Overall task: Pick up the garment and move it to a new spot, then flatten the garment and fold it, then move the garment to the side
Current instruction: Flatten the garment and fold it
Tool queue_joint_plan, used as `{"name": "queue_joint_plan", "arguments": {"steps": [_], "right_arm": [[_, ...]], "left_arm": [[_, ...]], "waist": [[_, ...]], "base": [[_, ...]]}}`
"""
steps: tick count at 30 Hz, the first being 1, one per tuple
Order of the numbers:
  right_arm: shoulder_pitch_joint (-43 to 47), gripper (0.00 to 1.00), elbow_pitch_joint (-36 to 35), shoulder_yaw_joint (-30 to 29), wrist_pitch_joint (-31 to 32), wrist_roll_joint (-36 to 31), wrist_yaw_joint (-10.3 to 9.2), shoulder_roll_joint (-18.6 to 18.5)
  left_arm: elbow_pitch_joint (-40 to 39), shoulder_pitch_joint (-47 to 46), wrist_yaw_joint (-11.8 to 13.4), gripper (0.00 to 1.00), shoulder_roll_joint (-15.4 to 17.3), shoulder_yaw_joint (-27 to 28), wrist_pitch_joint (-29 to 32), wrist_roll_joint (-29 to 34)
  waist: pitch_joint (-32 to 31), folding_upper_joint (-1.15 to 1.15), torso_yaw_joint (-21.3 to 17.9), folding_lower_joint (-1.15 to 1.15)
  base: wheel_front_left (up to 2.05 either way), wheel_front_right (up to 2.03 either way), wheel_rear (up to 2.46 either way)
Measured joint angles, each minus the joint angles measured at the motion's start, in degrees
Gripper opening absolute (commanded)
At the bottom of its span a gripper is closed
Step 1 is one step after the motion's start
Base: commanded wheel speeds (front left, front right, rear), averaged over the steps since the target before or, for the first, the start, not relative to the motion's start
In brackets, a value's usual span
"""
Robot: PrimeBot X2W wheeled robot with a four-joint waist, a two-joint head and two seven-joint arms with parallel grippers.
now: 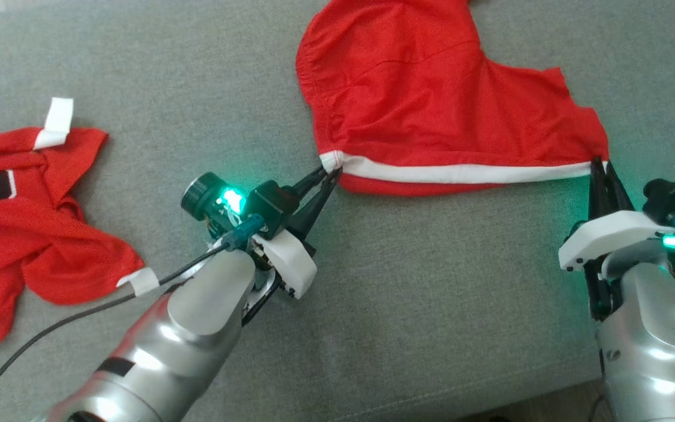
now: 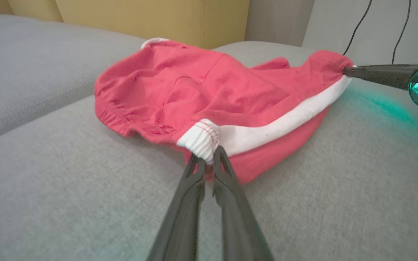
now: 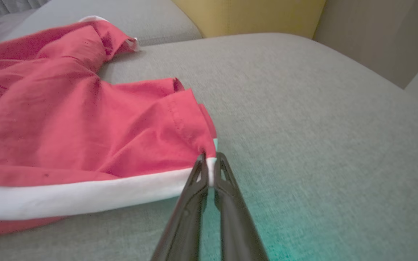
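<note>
My left hand (image 1: 332, 170) and right hand (image 1: 597, 164) each pinch one end of the white stripe (image 1: 460, 172) on the red shorts (image 1: 425, 99); it runs sideways between them.

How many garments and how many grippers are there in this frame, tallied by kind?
Red garments: 2, the striped garment, held at two corners, and the printed garment, lying apart at the left.
Grippers: 2, the left gripper and the right gripper, each shut on the striped garment.
Total: 4
</note>
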Motion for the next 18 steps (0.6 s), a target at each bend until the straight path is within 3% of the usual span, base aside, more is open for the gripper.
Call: {"name": "queue_joint_plan", "arguments": {"steps": [9, 18], "right_arm": [[0.0, 0.0, -7.1, 3.5, -2.5, 3.0, 0.0, 0.0], [-5.5, 0.0, -16.9, 8.4, -2.5, 6.4, 0.0, -0.4]], "left_arm": [[-9.5, 0.5, 3.0, 0.0, 3.7, 3.5, -0.2, 2.2], [-17.4, -2.6, 3.1, 0.0, 9.2, 7.2, -0.2, 4.4]], "waist": [[-3.7, 0.0, 0.4, 0.0], [-9.0, 0.0, 1.3, 0.0]], "base": [[0.0, 0.0, 0.0], [0.0, 0.0, 0.0]]}}
